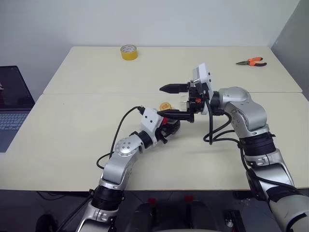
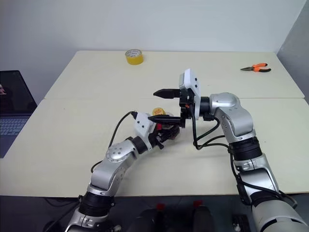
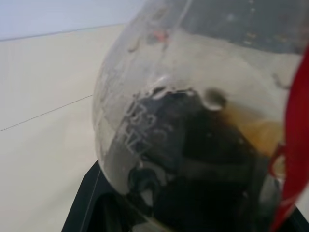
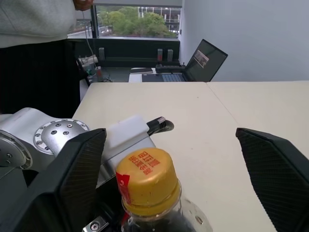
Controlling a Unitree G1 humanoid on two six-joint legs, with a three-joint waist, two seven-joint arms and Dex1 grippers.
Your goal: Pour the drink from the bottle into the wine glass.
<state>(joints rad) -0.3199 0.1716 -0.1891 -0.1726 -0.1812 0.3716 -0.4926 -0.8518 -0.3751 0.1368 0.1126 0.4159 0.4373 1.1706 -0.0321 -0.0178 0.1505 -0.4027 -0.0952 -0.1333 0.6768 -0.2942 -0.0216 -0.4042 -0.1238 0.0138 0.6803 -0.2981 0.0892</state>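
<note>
- Jaws of the left gripper [image 2: 166, 134] are clamping the bottle [image 4: 159, 212] low on its body at mid-bench; the right gripper [image 4: 171, 159] is standing spread wide around the yellow cap [image 4: 147, 180], not touching it.
- Cap is sitting on the neck, so uncapping and pouring are remaining.
- Bottle is showing clear, bulbous plastic, dark drink [image 3: 193, 159] inside, red label [image 3: 294, 145].
</note>
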